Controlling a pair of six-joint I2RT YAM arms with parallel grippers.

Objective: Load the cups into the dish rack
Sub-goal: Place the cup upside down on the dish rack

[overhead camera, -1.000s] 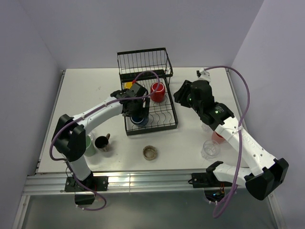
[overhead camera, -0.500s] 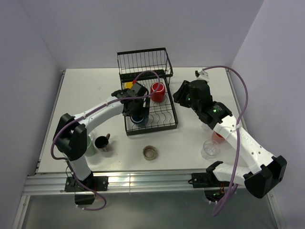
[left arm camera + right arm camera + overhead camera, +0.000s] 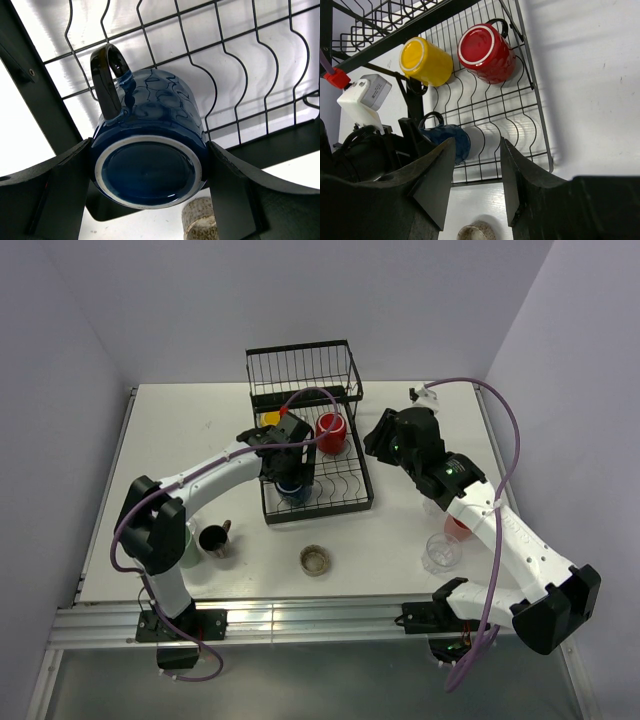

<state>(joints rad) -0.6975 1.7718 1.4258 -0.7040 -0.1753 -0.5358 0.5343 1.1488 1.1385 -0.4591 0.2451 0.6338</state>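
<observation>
Robot lab, white table (image 3: 200,430), bare walls (image 3: 300,290)

White table (image 3: 170,430), pale lilac walls (image 3: 300,290), metal rail (image 3: 300,618) along near edge

black dish rack (image 3: 345,485), red mug (image 3: 331,432) inside

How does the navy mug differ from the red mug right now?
The navy mug is gripped in the left hand; the red mug stands free. Navy is at the dish rack's near end, red farther back, near the yellow mug. Both are handled, bases showing.
</observation>
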